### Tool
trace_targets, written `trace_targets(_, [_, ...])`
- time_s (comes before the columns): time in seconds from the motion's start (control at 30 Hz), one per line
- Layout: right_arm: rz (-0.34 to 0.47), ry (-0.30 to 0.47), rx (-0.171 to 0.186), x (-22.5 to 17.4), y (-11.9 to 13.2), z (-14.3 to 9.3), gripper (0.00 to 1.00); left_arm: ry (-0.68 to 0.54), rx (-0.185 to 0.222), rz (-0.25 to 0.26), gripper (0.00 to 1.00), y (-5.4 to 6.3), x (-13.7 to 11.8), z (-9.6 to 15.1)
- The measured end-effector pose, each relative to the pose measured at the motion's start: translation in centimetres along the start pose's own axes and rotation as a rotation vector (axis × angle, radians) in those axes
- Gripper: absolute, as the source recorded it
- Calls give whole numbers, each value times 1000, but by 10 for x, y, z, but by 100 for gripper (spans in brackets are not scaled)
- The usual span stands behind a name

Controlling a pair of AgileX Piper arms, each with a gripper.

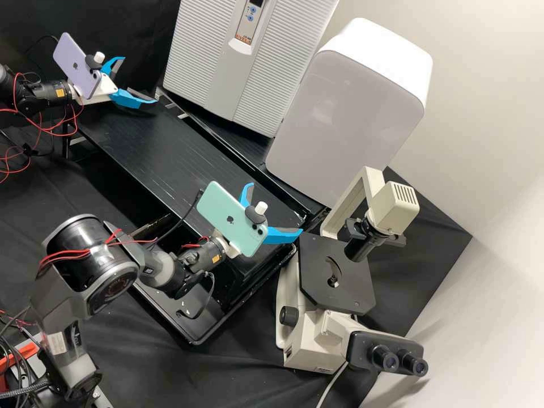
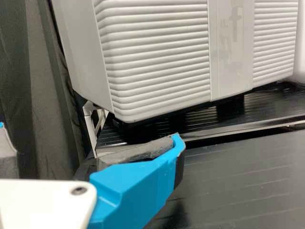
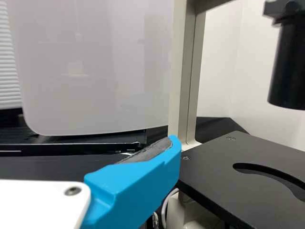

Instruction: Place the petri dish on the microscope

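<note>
Nearest you is the microscope (image 1: 309, 343), its flat matte stage (image 1: 354, 290) cut by a curved slot (image 3: 267, 170), presumably laid level so the dish can rest there. Near its edge hangs your right hand (image 1: 276, 208), blue fingers spread around nothing, likely wide enough for a round rim. Farther off, over the black, grooved counter (image 1: 153, 141), your left hand (image 1: 140, 80) is parted and empty too, probably parked clear. Behind stands a ribbed, pale appliance (image 1: 204, 68).
</note>
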Motion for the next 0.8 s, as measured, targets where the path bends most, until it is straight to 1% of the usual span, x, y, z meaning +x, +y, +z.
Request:
trace_targets(0.2, [-1,46,4,-16,-7,-5,100,0,0,0,100,0,0,0])
trace_targets(0.27, [-18,49,6,-18,-11,-6,100,0,0,0,100,0,0,0])
trace_targets(0.57, [-96,12,11,-25,-33,6,100,0,0,0,100,0,0,0])
trace_targets(0.8, [-123,5,15,-25,-45,11,100,0,0,0,100,0,0,0])
